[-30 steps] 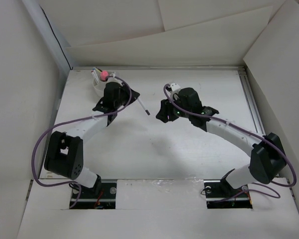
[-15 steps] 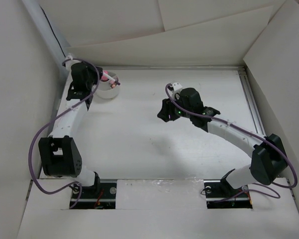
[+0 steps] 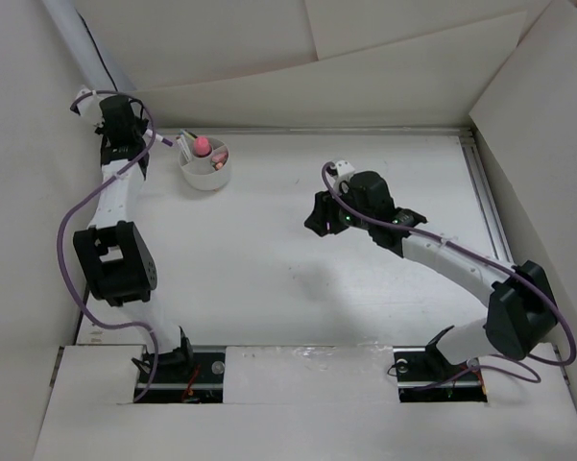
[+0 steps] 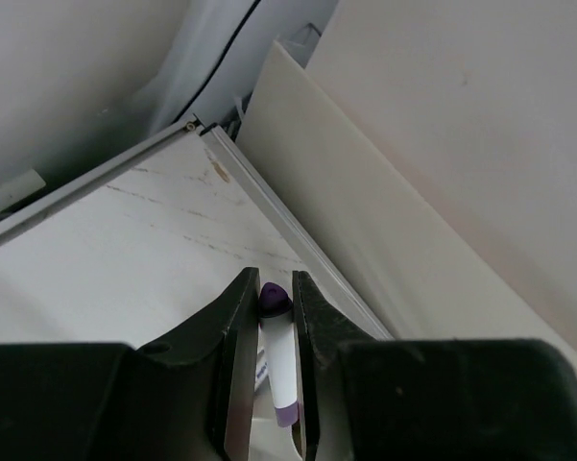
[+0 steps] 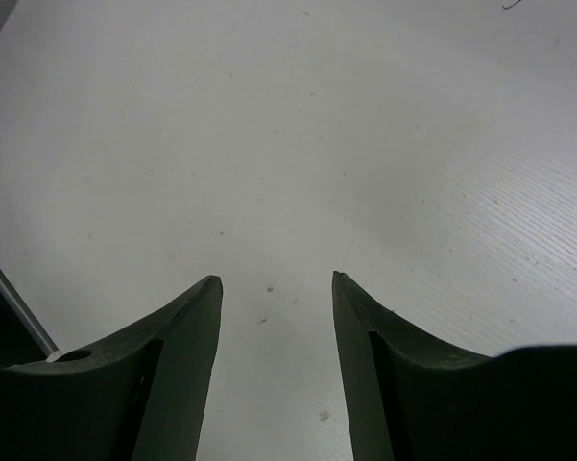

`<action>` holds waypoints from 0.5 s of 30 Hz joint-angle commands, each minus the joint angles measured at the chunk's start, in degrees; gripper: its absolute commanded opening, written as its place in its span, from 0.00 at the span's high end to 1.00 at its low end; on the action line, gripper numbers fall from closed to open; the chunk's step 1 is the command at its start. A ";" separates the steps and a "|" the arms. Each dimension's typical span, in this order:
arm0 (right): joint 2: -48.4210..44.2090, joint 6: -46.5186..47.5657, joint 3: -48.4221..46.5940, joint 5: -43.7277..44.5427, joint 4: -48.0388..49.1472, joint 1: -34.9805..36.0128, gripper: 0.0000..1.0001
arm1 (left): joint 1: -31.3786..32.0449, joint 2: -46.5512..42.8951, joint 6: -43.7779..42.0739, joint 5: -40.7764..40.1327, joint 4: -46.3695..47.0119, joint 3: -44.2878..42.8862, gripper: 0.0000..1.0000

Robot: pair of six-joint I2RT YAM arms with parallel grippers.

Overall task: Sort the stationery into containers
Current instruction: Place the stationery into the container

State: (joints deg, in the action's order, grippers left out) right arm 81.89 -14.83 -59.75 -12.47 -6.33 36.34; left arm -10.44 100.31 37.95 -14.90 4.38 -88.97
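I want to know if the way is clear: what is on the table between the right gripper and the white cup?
Nothing: the top view shows only bare table between the right gripper and the white cup.

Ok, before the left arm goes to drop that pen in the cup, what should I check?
1. Left gripper shut on the pen: ok.
2. Pen seated between the fingers, purple cap at the tips: ok.
3. Left gripper above the cup: not ok, it sits off to the cup's left.
4. Free compartment in the cup: ok; a pink-capped tube stands in it, but the front compartment looks empty.
5. Right gripper out of the way: ok, open, nothing between its fingers, well apart from the cup.
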 commanded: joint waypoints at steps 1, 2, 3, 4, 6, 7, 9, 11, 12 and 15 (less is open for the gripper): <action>-3.22 -0.38 0.42 -0.71 3.60 -1.09 0.44 | 0.33 2.69 -3.85 -4.09 -0.25 -4.89 1.00; -3.22 -0.98 0.42 -0.71 3.60 -1.09 0.44 | 0.33 3.48 -3.85 -4.09 0.27 -4.90 1.00; -3.22 -0.99 0.42 -1.32 3.60 -1.09 0.44 | 0.33 4.10 -3.85 -4.09 0.97 -5.51 1.00; -3.22 -0.99 0.42 -1.85 3.60 -1.62 0.44 | 0.94 5.15 -4.38 -4.61 1.59 -5.51 1.00; -3.22 -0.99 0.94 -1.86 3.60 -1.62 0.44 | 1.56 6.03 -5.16 -5.50 3.35 -5.51 1.00; -3.75 -0.99 0.95 -1.86 3.60 -1.62 0.44 | 2.26 7.08 -5.17 -6.10 3.35 -6.12 1.00; -3.75 -0.99 0.95 -1.86 3.60 -1.62 0.44 | 2.97 8.23 -5.70 -6.63 3.97 -7.70 1.00; -4.28 -0.99 0.95 -1.86 3.60 -1.62 0.44 | 2.97 9.80 -5.70 -6.03 3.97 -8.49 1.00; -4.28 -0.99 0.95 -1.86 3.60 -1.62 0.44 | 2.97 9.81 -5.70 -6.02 4.58 -9.02 1.00; -4.81 -0.99 0.95 -1.86 4.13 -1.62 0.44 | 3.49 11.31 -5.70 -5.50 5.19 -9.56 1.00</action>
State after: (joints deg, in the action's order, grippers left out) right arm 79.11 -15.27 -59.07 -13.54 -5.63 34.89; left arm -7.16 112.09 33.39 -19.68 5.80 -95.35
